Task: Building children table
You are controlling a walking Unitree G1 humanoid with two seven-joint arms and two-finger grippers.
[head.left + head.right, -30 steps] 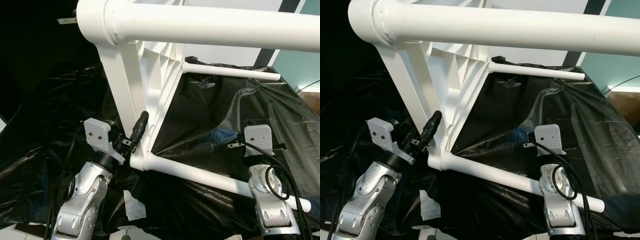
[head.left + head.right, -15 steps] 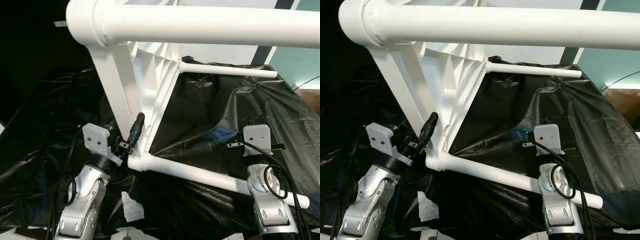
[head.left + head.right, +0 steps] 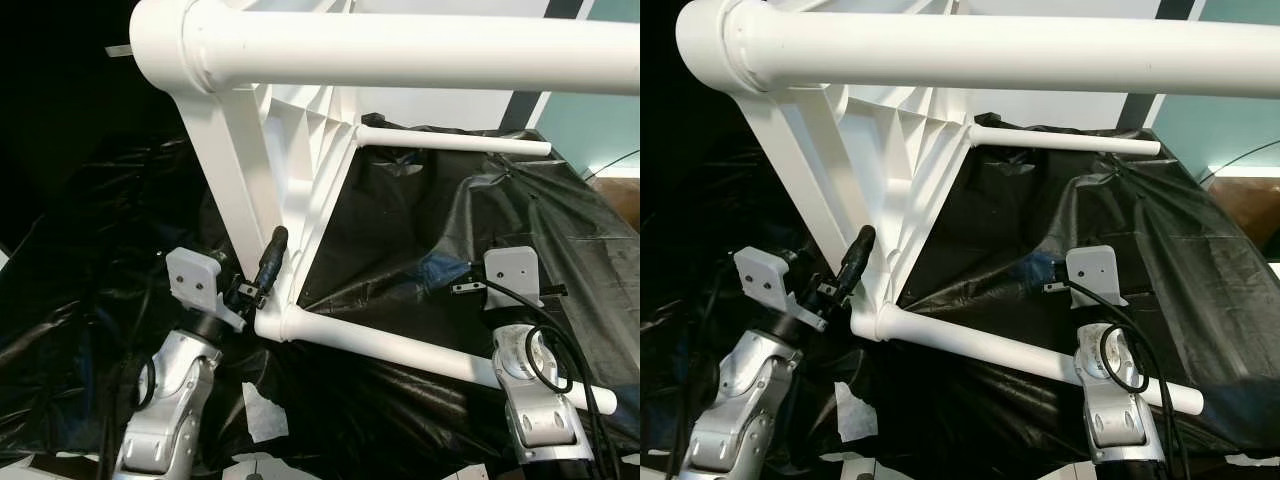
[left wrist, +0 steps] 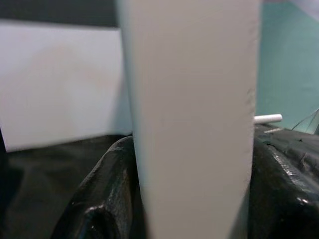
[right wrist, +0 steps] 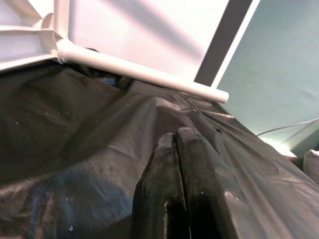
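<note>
A white children's table (image 3: 300, 150) lies tipped on its side on black plastic sheeting. One thick leg (image 3: 400, 50) runs across the top of the view toward me. A second leg (image 3: 400, 348) lies low along the sheeting, and a third leg (image 3: 450, 140) points away at the back. My left gripper (image 3: 268, 262) is shut on the table's frame rail (image 4: 192, 124) just above the lower leg's joint, with a black finger (image 4: 99, 199) on each side. My right gripper (image 5: 177, 164) is shut on nothing, hovering over the sheeting beyond the lower leg.
Crumpled black plastic sheeting (image 3: 450, 230) covers the whole work surface. A scrap of white tape (image 3: 262, 412) sticks to it near my left arm. A white panel and a teal wall (image 3: 590, 110) stand behind, with wood floor (image 3: 625, 200) at the right edge.
The table's near corner and my left gripper on it have shifted slightly left and down. The right arm has barely moved, and both grips are unchanged.
</note>
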